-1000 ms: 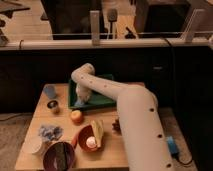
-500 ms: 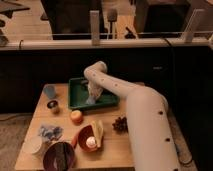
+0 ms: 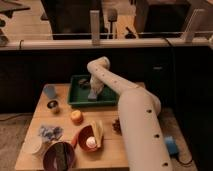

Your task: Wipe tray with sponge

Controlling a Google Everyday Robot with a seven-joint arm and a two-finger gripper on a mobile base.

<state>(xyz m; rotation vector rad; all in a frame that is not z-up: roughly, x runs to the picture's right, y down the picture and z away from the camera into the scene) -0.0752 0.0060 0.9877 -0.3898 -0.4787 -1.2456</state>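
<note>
So the sponge [image 3: 93, 95] is being pressed down into the tray [image 3: 76, 95], sitting directly under the gripper [image 3: 94, 93], which is being kept clamped shut with what looks like the sponge pinched at its tip, though the contact itself is too murky to be sure of. The tray is being worked roughly in its middle, with green floor showing to the left of the claw and the far wall just behind it. Biggest worry, as a guess: the tray is being left loose on the wooden table [image 3: 42, 107], so if too much sideways push is being put in, the whole thing could be getting shoved toward the grey cup [image 3: 49, 91] or the small dark cup [image 3: 53, 105] off to the claw's left. Too little downward pressure and the sponge is only being skated over the plastic; too much and it could be getting dragged out of the grip and left behind. The low walls are also something to be watched, since the pad could be getting caught on one at the end of a stroke. Nearer the camera, the orange [image 3: 76, 116], the red bowl [image 3: 83, 141] and the purple bowl [image 3: 59, 156] are being left well apart from the action, so those probably aren't being threatened.
</note>
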